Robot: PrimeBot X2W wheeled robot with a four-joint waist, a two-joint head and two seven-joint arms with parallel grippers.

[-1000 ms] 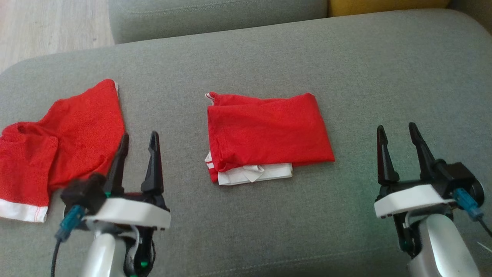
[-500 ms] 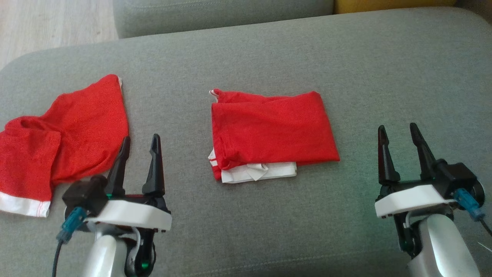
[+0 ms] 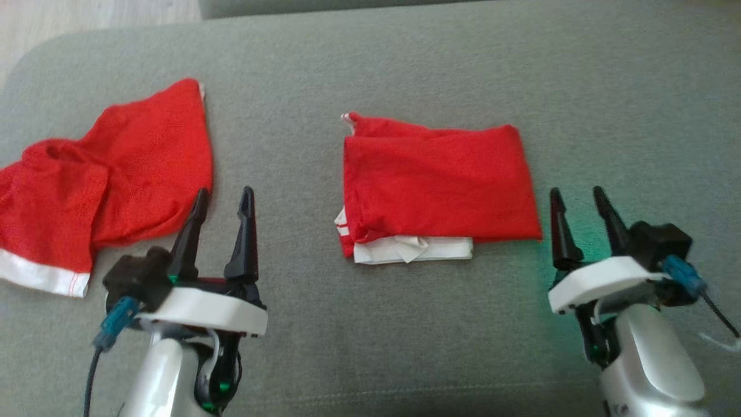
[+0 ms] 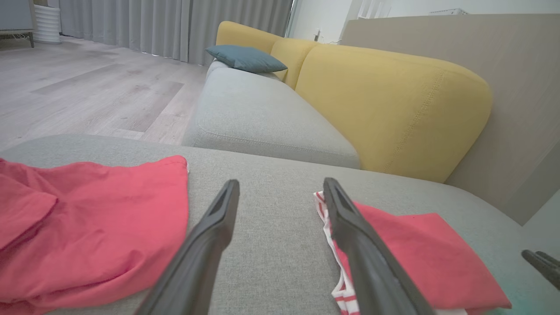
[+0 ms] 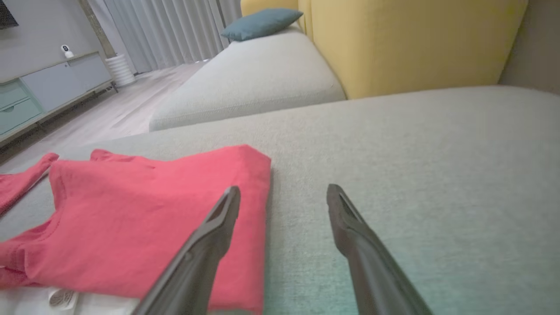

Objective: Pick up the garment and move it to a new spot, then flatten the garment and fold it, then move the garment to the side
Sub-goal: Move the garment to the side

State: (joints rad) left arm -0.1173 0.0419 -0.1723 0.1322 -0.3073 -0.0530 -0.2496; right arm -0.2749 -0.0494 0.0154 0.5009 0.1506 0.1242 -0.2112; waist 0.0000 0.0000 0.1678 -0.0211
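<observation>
Two red garments lie on the grey sofa seat point(image 3: 405, 75). The folded red garment point(image 3: 440, 185) sits in the middle of the seat. It is a neat block, and a white layer point(image 3: 414, 250) peeks out at its near edge. The crumpled red garment point(image 3: 116, 168) lies well to the left of the folded one, all bunched up.

The left tool point(image 3: 225, 194) hangs to the left of the folded garment, closer to the crumpled one. One finger lines up with that cloth's edge, but I cannot tell if it touches. Its fingers are spread wide and hold nothing. The right tool point(image 3: 576, 192) hangs just beside the right edge of the folded garment. Its fingers are spread wide too, and it is empty.

I think the folding is done, and the job now is to move the folded garment to the side. To do that well, the left tool should first come over to the left edge of the folded garment, so there is one tool on each side. Both should go in low and pinch every layer at once, the white one at the bottom too. If only the top layer is caught, the fold may fall open. Then both should lift together, level and slow, and set it down on bare seat, apart from the crumpled garment.
</observation>
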